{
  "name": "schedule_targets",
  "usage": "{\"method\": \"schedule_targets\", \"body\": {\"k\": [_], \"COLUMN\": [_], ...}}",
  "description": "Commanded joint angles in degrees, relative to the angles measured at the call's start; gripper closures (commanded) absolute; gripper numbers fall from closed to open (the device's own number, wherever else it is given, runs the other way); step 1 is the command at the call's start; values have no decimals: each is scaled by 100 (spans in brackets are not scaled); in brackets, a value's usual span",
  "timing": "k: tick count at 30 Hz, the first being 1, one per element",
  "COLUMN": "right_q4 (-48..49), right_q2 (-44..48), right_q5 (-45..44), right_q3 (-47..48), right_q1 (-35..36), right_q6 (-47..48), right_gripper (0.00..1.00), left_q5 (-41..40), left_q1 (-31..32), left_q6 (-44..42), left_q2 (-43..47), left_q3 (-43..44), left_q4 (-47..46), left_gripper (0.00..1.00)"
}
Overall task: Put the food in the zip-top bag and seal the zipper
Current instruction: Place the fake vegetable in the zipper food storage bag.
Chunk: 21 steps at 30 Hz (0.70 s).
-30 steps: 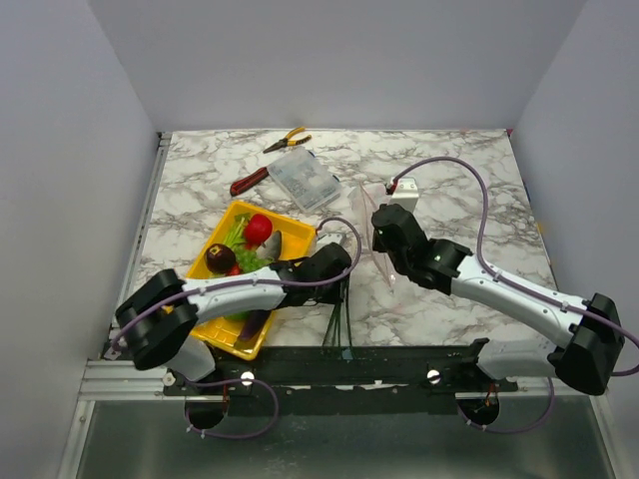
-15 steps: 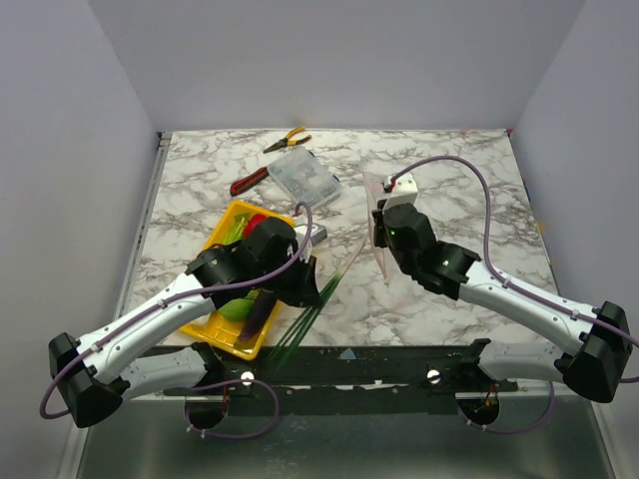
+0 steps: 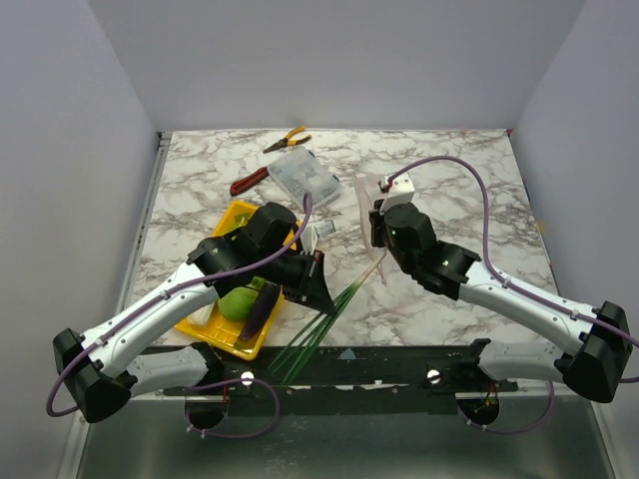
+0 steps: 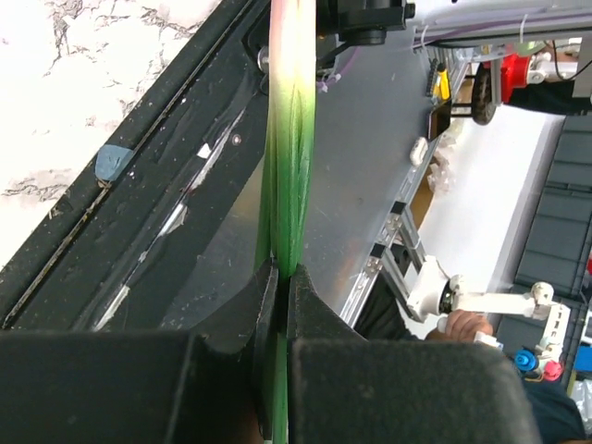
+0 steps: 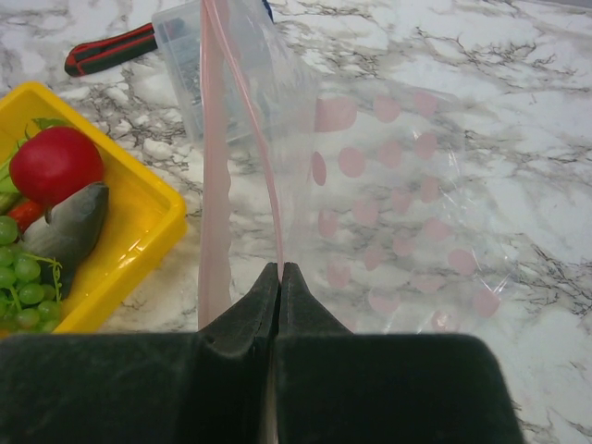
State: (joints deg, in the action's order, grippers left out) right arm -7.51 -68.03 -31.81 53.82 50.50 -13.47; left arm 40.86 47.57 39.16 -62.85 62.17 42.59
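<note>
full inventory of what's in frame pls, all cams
table: 1, white-grey marble, under everything
tray: 1, yellow, left of centre
tomato: 1, red, in tray
grapes: 1 bunch, green, in tray
grey piece: 1, dark grey, in tray beside tomato; kind unclear
cabbage: 1, green, tray's near end
eggplant: 1, purple, beside cabbage
leek: 1, green fading to white, held off the tray
zip-top bag: 1, clear with pink dots, held up at centre
zipper: 1, pink, bag's mouth
clear box: 1, far of tray
red and black utility knife: 1, left of box
yellow-handled pliers: 1, far edge
left gripper: shut on leek
right gripper: shut on bag's pink edge
</note>
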Motion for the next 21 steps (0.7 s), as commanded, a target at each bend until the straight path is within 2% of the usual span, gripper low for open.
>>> {"method": "schedule_targets", "body": {"k": [1,6,16,21], "right_q4": [52,15,10,7], "right_q2": [101,68,78,83], "right_q5": [-1,31,117,158], "right_q3": [31,64,28,26], "right_q1": [-31,-33,-32,-32], "right_q6": [-16,-37,-58,-76], "right_gripper": [99,99,99,99], "left_q5": [201,261,420,579], "left_q1": [-159,-282,-409,-646], "left_q6": [230,501,655,1080], "left_q2": [170,432,111,-29], "left_q3": [-204,-701,-541,-509], "left_q4": [78,-213,-357,-368], "left_gripper": [100,100,100,100]}}
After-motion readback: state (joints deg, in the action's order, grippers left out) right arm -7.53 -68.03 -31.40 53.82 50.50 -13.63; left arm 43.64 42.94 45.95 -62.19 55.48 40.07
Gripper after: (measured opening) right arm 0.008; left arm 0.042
